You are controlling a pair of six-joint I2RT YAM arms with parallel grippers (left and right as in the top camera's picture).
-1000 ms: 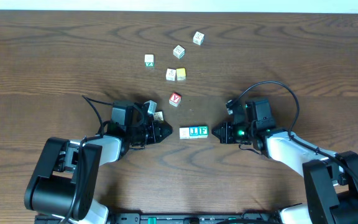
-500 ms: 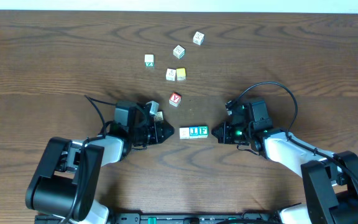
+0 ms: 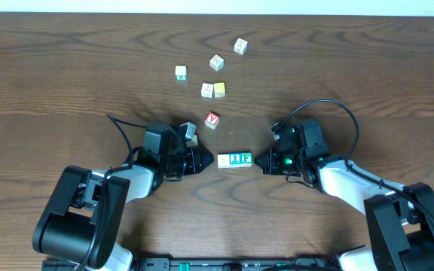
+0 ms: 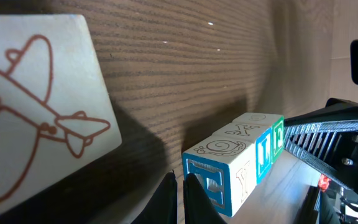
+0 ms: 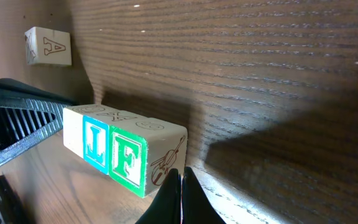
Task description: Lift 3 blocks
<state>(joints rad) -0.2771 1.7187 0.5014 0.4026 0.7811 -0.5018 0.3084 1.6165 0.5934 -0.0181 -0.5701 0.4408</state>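
**A:** Overhead: three blocks (image 3: 235, 159) lie in a touching row between the left gripper (image 3: 206, 160) and the right gripper (image 3: 261, 160), both shut.

**B:** Left wrist: closed tips just beside the row's near end. Press squarely, at mid-height.

**A:** Right wrist: closed tips by the F block's end. Squeeze evenly and lift level, or the row may buckle.

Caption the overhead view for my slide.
Shut left gripper and shut right gripper flank the row of three blocks.
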